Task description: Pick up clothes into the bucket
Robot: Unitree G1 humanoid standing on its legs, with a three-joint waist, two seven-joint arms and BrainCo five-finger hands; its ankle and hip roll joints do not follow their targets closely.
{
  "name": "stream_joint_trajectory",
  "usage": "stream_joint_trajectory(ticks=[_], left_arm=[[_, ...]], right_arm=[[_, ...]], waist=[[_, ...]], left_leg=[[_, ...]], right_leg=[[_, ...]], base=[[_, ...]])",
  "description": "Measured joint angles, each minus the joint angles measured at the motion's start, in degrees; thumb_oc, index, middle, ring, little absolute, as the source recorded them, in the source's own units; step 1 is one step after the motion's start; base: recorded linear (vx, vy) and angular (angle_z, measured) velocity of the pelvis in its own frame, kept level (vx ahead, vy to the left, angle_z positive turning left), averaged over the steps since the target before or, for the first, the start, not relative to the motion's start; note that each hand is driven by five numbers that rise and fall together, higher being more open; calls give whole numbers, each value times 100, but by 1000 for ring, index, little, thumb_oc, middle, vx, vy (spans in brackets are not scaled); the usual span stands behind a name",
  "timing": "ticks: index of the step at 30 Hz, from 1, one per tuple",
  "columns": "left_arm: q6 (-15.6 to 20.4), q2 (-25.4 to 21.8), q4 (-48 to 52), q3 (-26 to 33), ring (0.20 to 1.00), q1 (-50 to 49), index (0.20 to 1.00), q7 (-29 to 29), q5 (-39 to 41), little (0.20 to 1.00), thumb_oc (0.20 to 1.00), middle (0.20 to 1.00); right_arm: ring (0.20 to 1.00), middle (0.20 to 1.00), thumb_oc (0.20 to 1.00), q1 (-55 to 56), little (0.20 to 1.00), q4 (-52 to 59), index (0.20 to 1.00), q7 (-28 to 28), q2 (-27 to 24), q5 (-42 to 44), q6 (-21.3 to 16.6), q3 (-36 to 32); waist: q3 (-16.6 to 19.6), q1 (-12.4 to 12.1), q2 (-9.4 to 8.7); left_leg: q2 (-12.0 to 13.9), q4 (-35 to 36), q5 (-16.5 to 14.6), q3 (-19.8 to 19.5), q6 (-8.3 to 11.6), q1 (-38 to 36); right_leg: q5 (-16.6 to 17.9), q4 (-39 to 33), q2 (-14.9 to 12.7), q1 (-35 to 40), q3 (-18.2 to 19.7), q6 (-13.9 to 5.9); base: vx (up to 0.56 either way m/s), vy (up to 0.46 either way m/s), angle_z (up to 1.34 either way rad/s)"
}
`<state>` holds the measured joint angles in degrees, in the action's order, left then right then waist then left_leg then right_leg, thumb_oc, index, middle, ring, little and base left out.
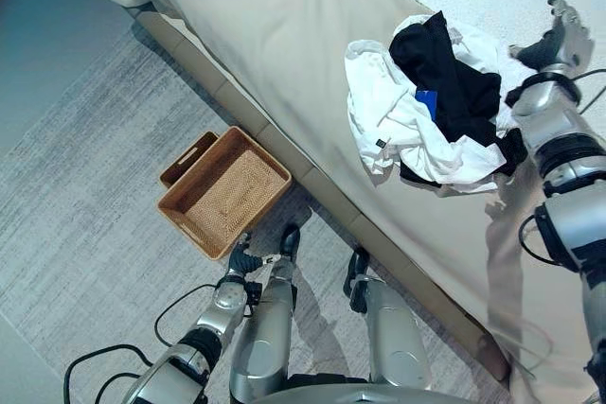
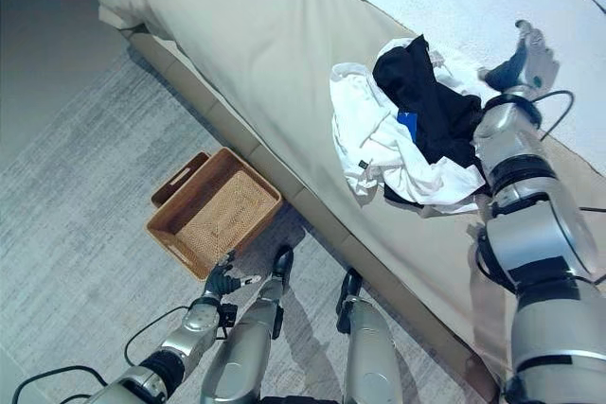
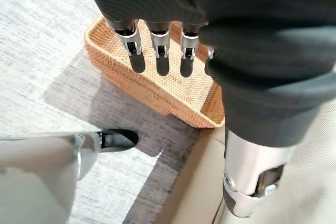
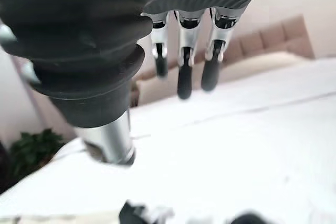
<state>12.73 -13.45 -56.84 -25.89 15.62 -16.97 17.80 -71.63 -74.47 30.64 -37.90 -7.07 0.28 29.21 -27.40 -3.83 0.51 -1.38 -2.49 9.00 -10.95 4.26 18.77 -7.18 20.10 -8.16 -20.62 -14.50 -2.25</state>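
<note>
A heap of white and black clothes (image 1: 431, 106) lies on the beige bed (image 1: 284, 35), with a small blue patch in its middle. My right hand (image 1: 557, 37) hovers just past the heap's far right side, fingers straight and holding nothing (image 4: 184, 72). An empty woven basket (image 1: 224, 191) stands on the floor beside the bed's edge. My left hand (image 1: 242, 260) hangs low by the basket's near corner, its fingers (image 3: 157, 51) straight above the basket's rim (image 3: 157, 90), nothing in it.
A grey carpet (image 1: 85, 186) covers the floor left of the bed. The bed's padded base (image 1: 312, 177) runs diagonally behind the basket. In the right wrist view, a headboard (image 4: 273, 38) and a green plant (image 4: 29, 150) stand beyond the white bedding.
</note>
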Motion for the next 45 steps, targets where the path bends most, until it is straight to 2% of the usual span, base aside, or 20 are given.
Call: stream_joint_trajectory(ticks=[6, 10, 15, 18, 20, 23, 28, 34, 35, 36, 37, 45], left_arm=[[-4, -15, -49, 0, 1000, -67, 1000, 1, 0, 1000, 1000, 1000], [-6, -18, -43, -13, 1000, -88, 1000, 1, 2, 1000, 1000, 1000], [-2, -32, 69, -19, 1000, -98, 1000, 0, 123, 1000, 1000, 1000], [-2, -24, 330, -167, 1000, -61, 1000, 3, 164, 1000, 1000, 1000], [-1, 7, 596, -277, 1000, -73, 1000, 24, 184, 1000, 1000, 1000], [-5, -10, 716, -269, 1000, -75, 1000, 33, 225, 1000, 1000, 1000], [-3, -7, 900, -326, 1000, -74, 1000, 69, 227, 1000, 1000, 1000], [-15, -10, 975, -420, 1000, -65, 1000, 96, 349, 1000, 1000, 1000], [-14, -14, 1036, -437, 1000, -67, 1000, 100, 368, 1000, 1000, 1000], [-15, -15, 1068, -438, 1000, -66, 1000, 100, 372, 1000, 1000, 1000], [-16, -15, 1125, -439, 1000, -65, 1000, 108, 373, 1000, 1000, 1000], [-17, 0, 1148, -442, 1000, -18, 1000, 106, 372, 1000, 1000, 1000]], right_arm=[[1000, 1000, 1000, 106, 1000, -186, 1000, -26, 379, 3, -5, -12], [1000, 1000, 1000, 241, 1000, -396, 1000, -24, 448, 6, 5, -35], [1000, 1000, 1000, 242, 1000, -672, 1000, -24, 481, 54, 27, -60], [1000, 1000, 1000, 246, 1000, -898, 1000, -29, 305, 85, 132, -179], [1000, 1000, 1000, 258, 1000, -1056, 1000, -81, 86, 109, 193, -282], [1000, 1000, 1000, 296, 1000, -1155, 1000, -142, -20, 109, 270, -300], [1000, 1000, 1000, 309, 1000, -1223, 1000, -212, -383, 106, 387, -408], [1000, 1000, 1000, 318, 1000, -1183, 1000, -248, -510, 223, 387, -438], [520, 520, 520, 314, 520, -1167, 520, -253, -579, 225, 385, -429], [416, 416, 416, 312, 416, -1160, 416, -254, -607, 227, 385, -432], [200, 200, 200, 312, 200, -1121, 200, -253, -634, 254, 381, -432], [200, 200, 200, 202, 200, -826, 200, -215, -604, 446, 336, -399]], waist=[[4, -36, 0], [1, -183, 8], [-18, -214, 49], [-90, -296, 179], [-174, -412, 353], [-184, -382, 449], [-189, -524, 475], [-191, -505, 482], [-187, -505, 490], [-186, -507, 492], [-187, -501, 493], [-187, -406, 492]], left_leg=[[-6, -17, 1, -7, 2, 105], [-15, -63, 4, -21, 2, 243], [-74, -158, 3, -88, 7, 681], [-140, -239, 9, -193, 1, 986], [-236, -284, 37, -256, -28, 1135], [-312, -313, 9, -363, 2, 1286], [-430, -307, 79, -415, -31, 1489], [-453, -235, 114, -455, -37, 1603], [-456, -150, 162, -483, -4, 1603], [-455, -114, 178, -488, -13, 1606], [-455, -46, 214, -492, -16, 1627], [-456, -38, 232, -469, -22, 1640]], right_leg=[[4, 14, -7, -77, -22, -5], [7, 68, -16, -193, -39, -10], [-36, 264, -92, -630, -120, 14], [-91, 459, -178, -919, -211, 33], [-149, 627, -292, -1084, -262, 23], [-266, 774, -405, -1229, -340, -7], [-357, 960, -538, -1481, -372, -2], [-360, 926, -575, -1603, -398, -9], [-373, 931, -595, -1633, -423, -30], [-377, 941, -600, -1651, -427, -37], [-383, 953, -612, -1697, -443, -44], [-383, 960, -615, -1730, -426, -45]], base=[[-16, 2, 2], [-8, -1, 2], [-5, 0, 9], [3, 17, 24], [5, 19, 19], [59, -20, 22], [22, -1, 13], [3, 1, 1], [14, 6, 7], [27, 18, 9], [12, 12, 5], [3, 1, 0]])
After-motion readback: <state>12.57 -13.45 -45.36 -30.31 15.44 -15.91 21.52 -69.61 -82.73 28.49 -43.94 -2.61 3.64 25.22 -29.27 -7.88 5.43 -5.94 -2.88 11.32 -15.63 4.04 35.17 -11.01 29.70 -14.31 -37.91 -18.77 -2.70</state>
